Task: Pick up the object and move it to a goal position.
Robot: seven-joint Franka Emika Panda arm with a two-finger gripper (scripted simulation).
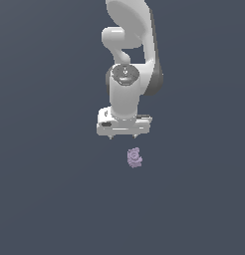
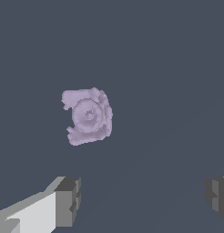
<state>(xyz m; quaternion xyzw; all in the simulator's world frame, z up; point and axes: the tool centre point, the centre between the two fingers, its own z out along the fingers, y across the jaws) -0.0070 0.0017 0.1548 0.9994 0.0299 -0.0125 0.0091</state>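
My tool: my tool (image 1: 123, 136) hangs from my white arm (image 1: 128, 60), pointing down over the tabletop (image 1: 45, 199), with its two short fingertips set wide apart and nothing between them.
My fingers: in the wrist view I see one grey finger pad (image 2: 67, 200) on one side and the other (image 2: 217, 196) far across from it, with only bare tabletop in the gap.
The object: the small pale purple lumpy object (image 1: 135, 157) lies on the tabletop, just below my tool in the exterior view and slightly toward the exterior view's right.
Object in wrist view: the object (image 2: 88, 116) shows a round knob in the middle and ragged edges; it sits clear of both pads, not touching either.
Contact: I am not touching the object.
Surface: the tabletop is a plain dark blue-grey, and no edges or corners show in either view.
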